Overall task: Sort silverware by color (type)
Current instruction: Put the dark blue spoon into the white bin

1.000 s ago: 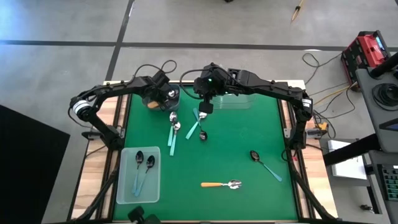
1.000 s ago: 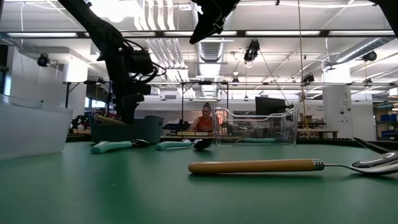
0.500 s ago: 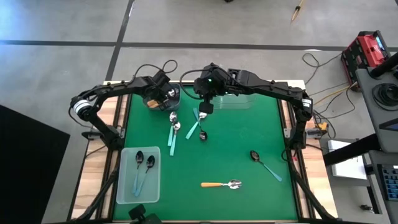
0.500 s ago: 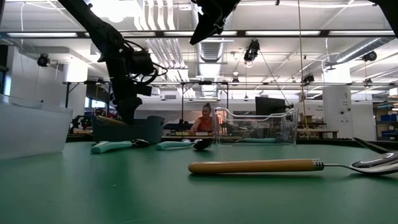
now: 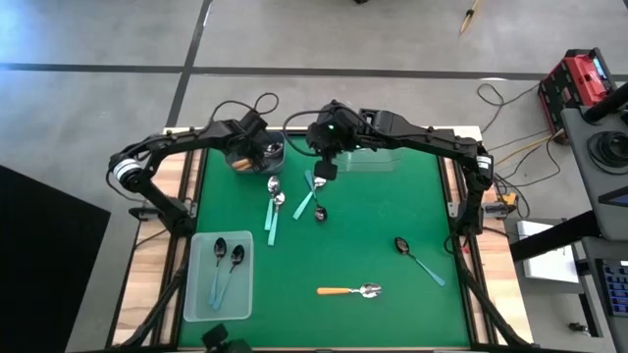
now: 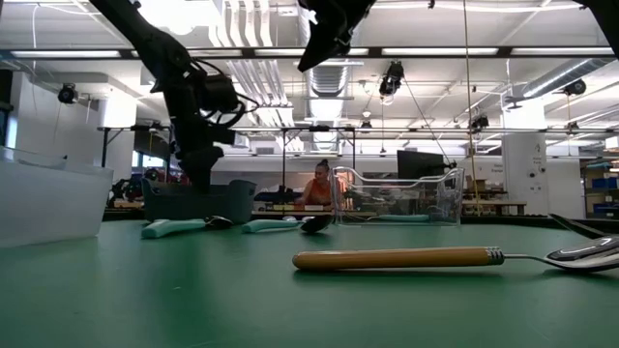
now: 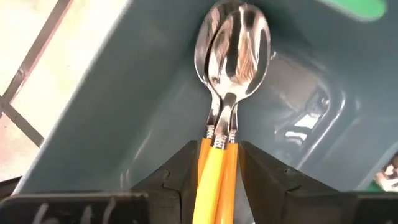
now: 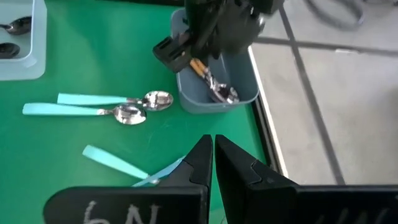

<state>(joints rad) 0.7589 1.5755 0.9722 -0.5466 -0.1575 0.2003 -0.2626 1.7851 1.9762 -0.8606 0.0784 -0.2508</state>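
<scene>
Left gripper [image 7: 217, 177] fingers stand released around three orange-handled pieces of silverware in the grey bin [image 5: 257, 155]; right gripper [image 8: 213, 163] fingers clenched, empty

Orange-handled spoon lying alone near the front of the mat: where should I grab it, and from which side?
Take the orange-handled spoon mid-handle, coming straight down from above. It lies flat on the green mat with clear space around it, handle to the picture's left and bowl to the right. The straight handle suits the fingers better than the rounded bowl, so close across its width.
</scene>
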